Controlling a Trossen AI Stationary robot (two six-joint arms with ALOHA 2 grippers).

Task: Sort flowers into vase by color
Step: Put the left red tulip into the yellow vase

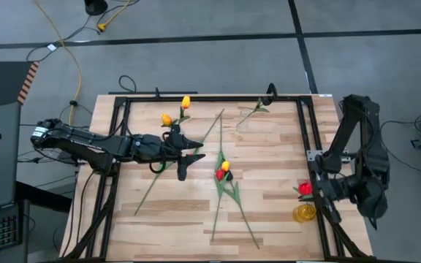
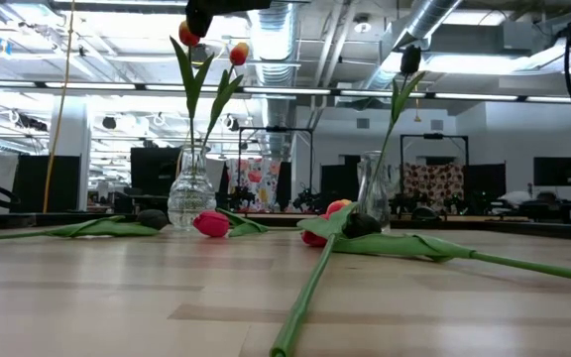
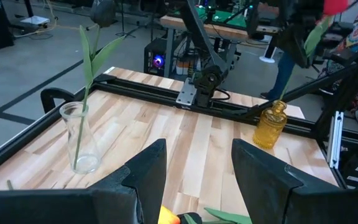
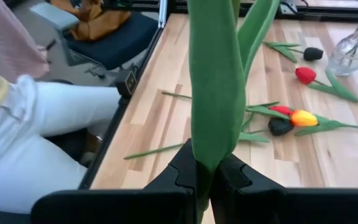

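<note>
The right claw (image 4: pixel 207 171), at the table's (image 1: pixel 269 139) right edge, pinches a red-headed flower (image 1: pixel 305 188) by its upright stem, apparently just above the amber vase (image 1: pixel 305 212). The left claw (image 3: pixel 194 171) hovers spread mid-table, above flowers lying flat.

Overhead looks straight down, low camera level across the table (image 1: pixel 269 157) (backlit, perhaps toward windows), wrists close in.

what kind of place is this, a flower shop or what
Probably a robotics lab or workshop, not a shop: a wooden table in a black metal frame, exposed ceiling ducts, and a yellow cable across the grey floor.
</note>
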